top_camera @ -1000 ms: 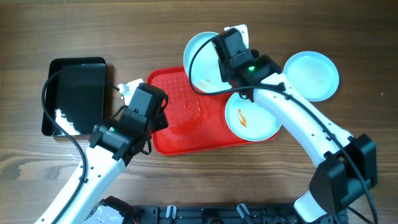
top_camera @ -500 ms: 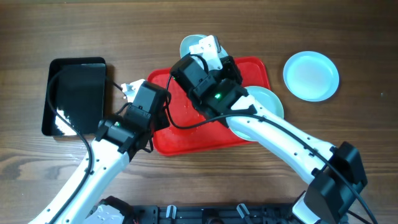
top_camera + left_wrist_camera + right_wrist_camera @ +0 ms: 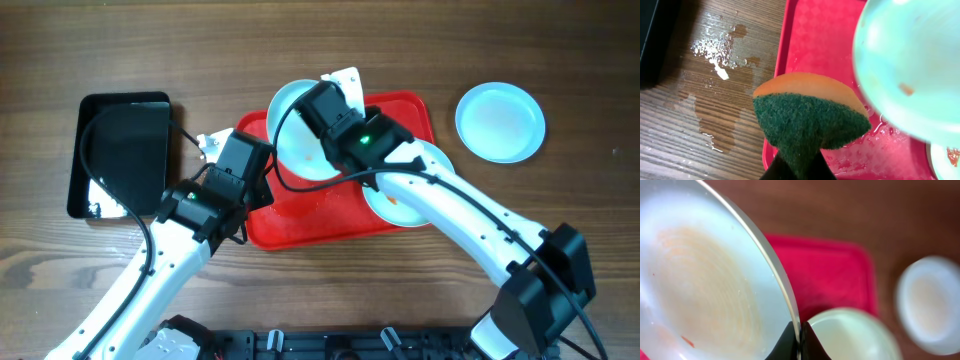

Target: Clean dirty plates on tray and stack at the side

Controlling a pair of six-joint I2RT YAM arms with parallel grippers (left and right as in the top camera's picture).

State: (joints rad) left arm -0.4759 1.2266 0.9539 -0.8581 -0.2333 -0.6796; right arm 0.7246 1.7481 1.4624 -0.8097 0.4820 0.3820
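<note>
Item one: red tray (image 3: 335,222), lying mid-table on the wooden table (image 3: 330,40), its surface wet and glossy. Item two: held plate (image 3: 705,280), pale mint-white and tilted partway, raised above the tray's far left corner with its rim reaching past the tray's far edge; it carries a faint orange film and a small orange speck. The right gripper (image 3: 799,339) is clamped on this plate's rim, one finger on each face. Item three: smeared plate (image 3: 392,203), with an orange-red mark, apparently resting at the tray's near right corner and overhanging the rim, though the right arm hides much of it. Item four: clean plate (image 3: 500,122), flat on the table to the right of the tray, apart from it. Item five: sponge (image 3: 807,117), green scouring face with an orange back, pinched in the closed left gripper (image 3: 799,167) above the tray's left rim, just beside the held plate but not touching it. Item six: black tray (image 3: 125,150), at the table's left. Item seven: water puddle (image 3: 715,55), on the wood between the two trays.
</note>
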